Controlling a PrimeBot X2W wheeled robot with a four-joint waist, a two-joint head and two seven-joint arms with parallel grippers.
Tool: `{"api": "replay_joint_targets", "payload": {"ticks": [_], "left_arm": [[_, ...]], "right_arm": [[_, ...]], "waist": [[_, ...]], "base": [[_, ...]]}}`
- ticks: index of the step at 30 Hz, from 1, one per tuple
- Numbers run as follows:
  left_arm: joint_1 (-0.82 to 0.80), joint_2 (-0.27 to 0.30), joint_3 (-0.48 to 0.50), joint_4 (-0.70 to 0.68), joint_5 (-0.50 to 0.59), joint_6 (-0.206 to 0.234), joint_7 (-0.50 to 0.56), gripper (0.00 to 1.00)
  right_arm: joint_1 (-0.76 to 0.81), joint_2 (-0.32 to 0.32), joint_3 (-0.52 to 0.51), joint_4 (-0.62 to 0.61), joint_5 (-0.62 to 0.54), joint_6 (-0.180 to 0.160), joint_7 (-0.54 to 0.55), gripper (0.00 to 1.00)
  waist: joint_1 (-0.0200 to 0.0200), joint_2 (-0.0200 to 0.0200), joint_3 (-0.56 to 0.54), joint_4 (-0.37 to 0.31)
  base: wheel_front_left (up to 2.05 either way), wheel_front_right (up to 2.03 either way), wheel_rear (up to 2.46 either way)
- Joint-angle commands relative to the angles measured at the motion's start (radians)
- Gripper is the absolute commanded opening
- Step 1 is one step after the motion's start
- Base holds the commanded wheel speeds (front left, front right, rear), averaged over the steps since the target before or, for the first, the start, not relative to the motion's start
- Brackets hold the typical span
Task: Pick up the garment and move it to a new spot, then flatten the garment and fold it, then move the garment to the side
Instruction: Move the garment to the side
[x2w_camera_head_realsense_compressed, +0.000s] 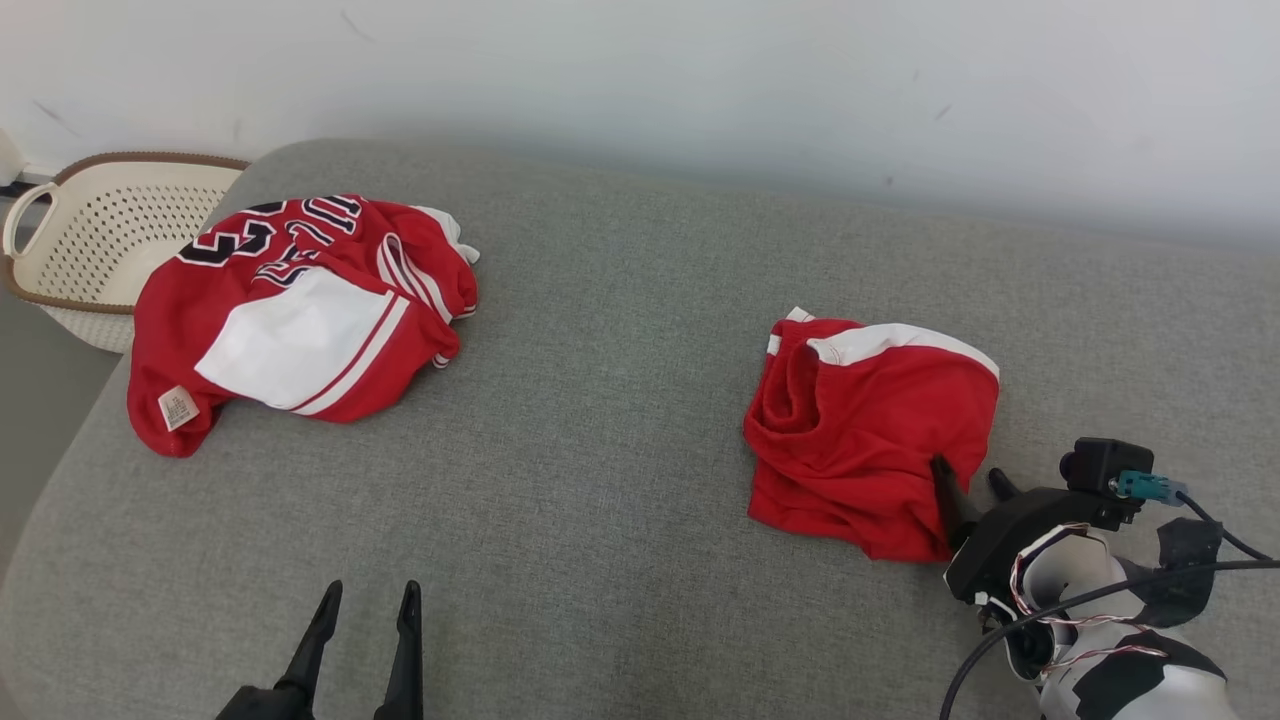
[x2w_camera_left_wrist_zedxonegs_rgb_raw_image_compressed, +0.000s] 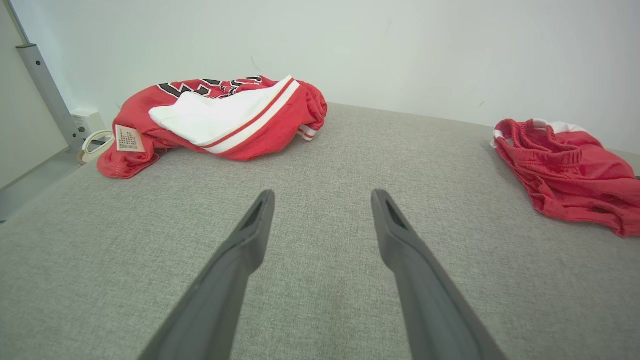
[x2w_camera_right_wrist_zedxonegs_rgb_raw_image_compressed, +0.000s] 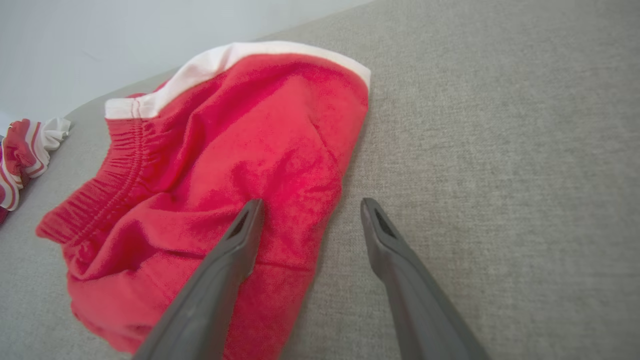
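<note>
Your left hand (x2w_camera_head_realsense_compressed: 371, 588) hovers nearest the camera, well to the left of the shorts (x2w_camera_head_realsense_compressed: 880, 420). Its two dark fingers (x2w_camera_left_wrist_zedxonegs_rgb_raw_image_compressed: 245, 250) are spread wide over bare grey cushion (x2w_camera_head_realsense_compressed: 600, 480) and hold nothing. Your right hand (x2w_camera_head_realsense_compressed: 967, 468) is at the shorts' near right corner, spread just as wide and also empty. In the right wrist view one finger lies over the red cloth and the other over the cushion beside it, so the hem sits between them. Whether that finger touches the cloth cannot be told.

The step in hand looks like the first, the pick-up, taking the shorts as the garment because your right hand is there. Nothing is lifted yet. Next you need to lower the fingers onto that edge, close on a firm pinch of cloth, and lift it clear before carrying it to a fresh spot.

The shorts are a soft, fleecy red knit, crumpled into a rough square, with a gathered elastic waistband at their left and a white band along the far edge. They will likely sag and trail once raised.

Far left of the shorts and further back, a red jersey (x2w_camera_head_realsense_compressed: 300, 320) lies bunched, showing a white panel, striped trim, black numerals and a care label. Beyond it, off the cushion's edge, stands a cream perforated basket (x2w_camera_head_realsense_compressed: 90, 250) with a brown rim. A pale wall (x2w_camera_head_realsense_compressed: 700, 80) closes the scene.
</note>
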Motion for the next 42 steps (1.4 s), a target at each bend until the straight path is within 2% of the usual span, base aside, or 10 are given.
{"api": "replay_joint_targets", "payload": {"ticks": [1,4,5,6,7,8,14,24,34,42], "left_arm": [[-0.003,0.001,0.003,0.003,-0.001,-0.001,-0.004,1.0],[-0.005,0.001,0.002,0.002,-0.003,0.001,-0.004,1.0],[-0.006,0.001,0.002,0.002,-0.004,0.001,-0.004,1.0],[-0.008,0.001,0.002,0.003,-0.005,0.002,-0.004,1.0],[-0.01,0.0,0.002,0.003,-0.007,0.003,-0.004,1.0],[-0.012,0.0,0.001,0.004,-0.01,0.004,-0.004,1.0],[-0.008,0.0,0.009,0.004,-0.015,0.009,-0.004,1.0],[-0.007,-0.001,0.027,-0.021,-0.001,0.004,-0.003,1.0],[-0.036,0.021,0.064,-0.07,0.014,-0.005,-0.002,1.0],[-0.069,0.049,0.088,-0.121,0.028,-0.012,-0.002,1.0]], "right_arm": [[-0.002,0.005,0.007,0.01,0.014,-0.001,0.013,1.0],[-0.01,0.014,0.022,0.014,0.034,-0.001,0.036,1.0],[-0.01,0.018,0.029,0.011,0.042,-0.001,0.047,0.89],[-0.009,0.021,0.036,0.007,0.049,-0.001,0.053,0.5],[-0.009,0.02,0.042,0.004,0.055,-0.001,0.055,0.4],[-0.012,0.015,0.054,-0.005,0.065,-0.001,0.053,0.0],[-0.036,-0.011,0.089,-0.02,0.065,-0.001,0.01,0.0],[-0.114,-0.08,0.193,-0.034,0.001,-0.001,0.004,0.0],[-0.291,-0.167,0.309,-0.043,-0.079,-0.001,0.049,0.0],[-0.418,-0.238,0.366,-0.022,-0.096,-0.001,0.07,0.0]], "waist": [[0.0001,0.0,0.007,0.005],[0.0001,0.0,0.015,0.008],[0.0001,0.0,0.017,0.009],[0.0001,0.0,0.019,0.009],[0.0001,0.0,0.022,0.008],[0.0001,0.0,0.025,0.007],[0.0001,0.0,0.026,-0.016],[0.0001,0.0,0.038,-0.111],[0.0001,0.0,0.131,-0.238],[0.0001,0.0,0.228,-0.285]], "base": [[0.0,0.0,0.0],[0.0,0.0,0.0],[0.0,0.0,0.0],[0.0,0.0,0.0],[0.0,0.0,0.0],[0.0,0.0,0.0],[0.0,0.0,0.0],[0.0,0.0,0.0],[0.0,0.0,0.0],[0.0,0.0,0.0]]}}
